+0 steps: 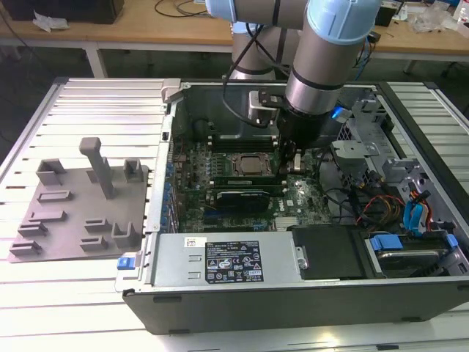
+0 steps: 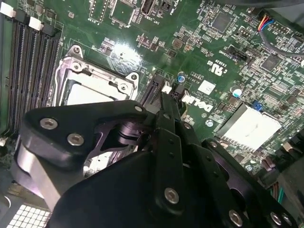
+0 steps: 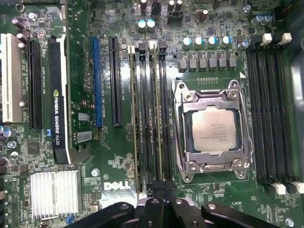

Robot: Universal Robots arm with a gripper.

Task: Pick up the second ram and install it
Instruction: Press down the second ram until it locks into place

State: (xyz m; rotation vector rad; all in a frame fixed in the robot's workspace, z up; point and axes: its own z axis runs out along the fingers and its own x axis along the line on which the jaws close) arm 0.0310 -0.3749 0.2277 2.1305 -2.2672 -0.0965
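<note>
First wrist view: nearest the camera, the black gripper (image 3: 161, 197) hangs over the motherboard (image 3: 118, 156), its jaws drawn close together at the near end of the memory slots (image 3: 149, 114) beside the CPU socket (image 3: 212, 130). Two thin sticks stand seated in those slots; the second ram (image 3: 160, 114) lies directly beyond the fingertips. Whether the jaws touch it cannot be told. Exterior view, farther off: the gripper (image 1: 293, 163) reaches down into the open computer case (image 1: 293, 293).

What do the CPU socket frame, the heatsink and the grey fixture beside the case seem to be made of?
Socket frame: likely bare metal, silvery with bright glints. Heatsink: probably aluminium, pale matte fins in rows. Fixture: looks like matte grey plastic, dull and uniform, with moulded blocks and an upright post; it could be printed, that cannot be told.
</note>
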